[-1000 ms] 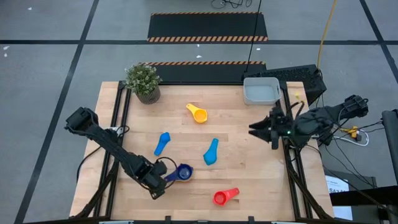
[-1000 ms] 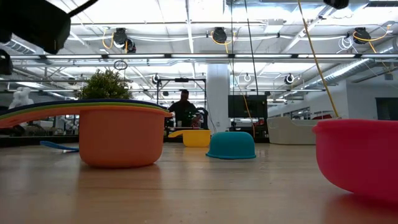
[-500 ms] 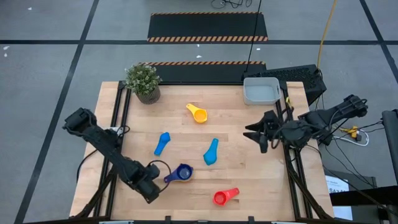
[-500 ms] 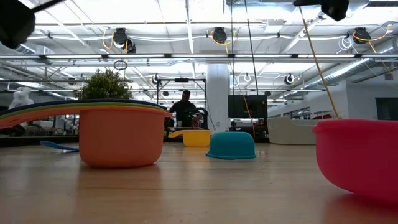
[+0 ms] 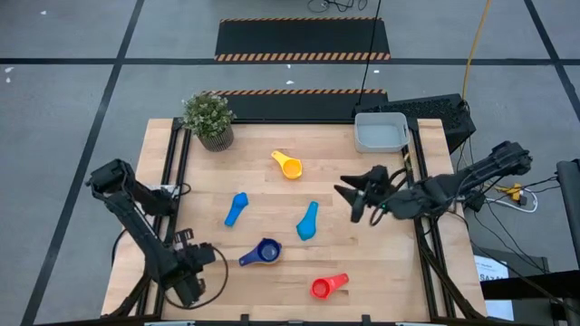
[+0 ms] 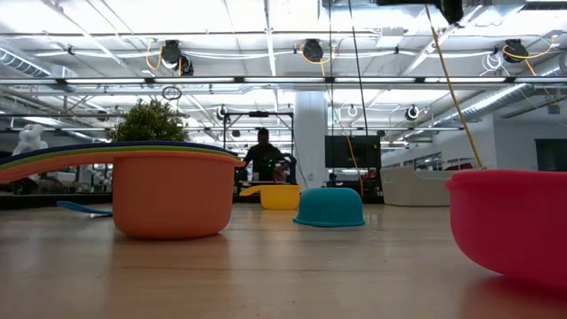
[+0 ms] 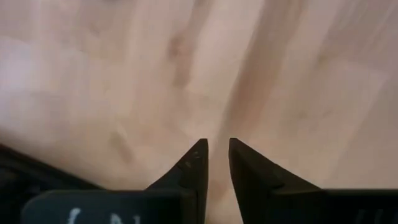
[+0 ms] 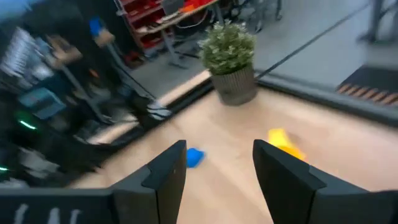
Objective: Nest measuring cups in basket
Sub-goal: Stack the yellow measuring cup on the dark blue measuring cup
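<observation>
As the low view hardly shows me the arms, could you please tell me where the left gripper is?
Observer: The left gripper is over bare wood near the front left corner of the table, clear of the cup stack. Its jaws are nearly shut, with nothing between them.
Operator: Thank you. And the right one?
Observer: The right gripper hovers above the table's right half, jaws open and empty.
Operator: Is anything in the basket?
Observer: No, the basket, at the back right corner, is empty.
</observation>
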Available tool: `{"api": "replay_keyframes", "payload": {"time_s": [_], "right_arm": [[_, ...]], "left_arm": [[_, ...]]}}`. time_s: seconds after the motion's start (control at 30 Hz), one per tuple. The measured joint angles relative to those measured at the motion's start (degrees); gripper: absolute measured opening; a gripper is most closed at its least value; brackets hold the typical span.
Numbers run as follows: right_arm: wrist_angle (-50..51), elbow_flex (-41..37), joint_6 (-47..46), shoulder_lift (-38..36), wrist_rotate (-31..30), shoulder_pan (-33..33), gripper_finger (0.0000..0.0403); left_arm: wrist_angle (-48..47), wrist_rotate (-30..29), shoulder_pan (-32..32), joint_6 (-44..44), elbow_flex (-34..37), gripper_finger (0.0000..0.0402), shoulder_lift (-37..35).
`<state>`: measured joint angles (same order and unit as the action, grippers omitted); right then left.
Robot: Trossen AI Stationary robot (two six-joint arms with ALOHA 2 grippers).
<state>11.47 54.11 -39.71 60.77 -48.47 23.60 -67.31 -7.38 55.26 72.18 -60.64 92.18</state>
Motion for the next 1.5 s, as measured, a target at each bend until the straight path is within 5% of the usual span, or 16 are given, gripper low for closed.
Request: {"api": "replay_keyframes", "payload": {"time_s": [0.23, 0.53, 1.0, 1.5], "right_arm": [[-5.8, 0.0, 9.5, 6.8, 1.3, -1.6, 0.0180], [-19.5, 0.0, 19.8, 9.5, 8.2, 3.3, 0.0180], [-20.5, 0.0, 4.8, 14.6, 5.9, 16.4, 0.0180], [-20.4, 0.0, 6.4, 18.3, -0.4, 17.7, 0.0180]], "left_arm": [[-10.6, -2.4, 2.4, 1.8, 0.0, 0.0039, 0.0], [-11.3, -4.7, 5.9, 9.0, 0.0, 0.0022, 0.0], [3.9, -12.8, 12.0, 24.2, 0.0, 0.0016, 0.0], [-0.6, -21.0, 12.2, 26.0, 0.0, 0.0007, 0.0]]}}
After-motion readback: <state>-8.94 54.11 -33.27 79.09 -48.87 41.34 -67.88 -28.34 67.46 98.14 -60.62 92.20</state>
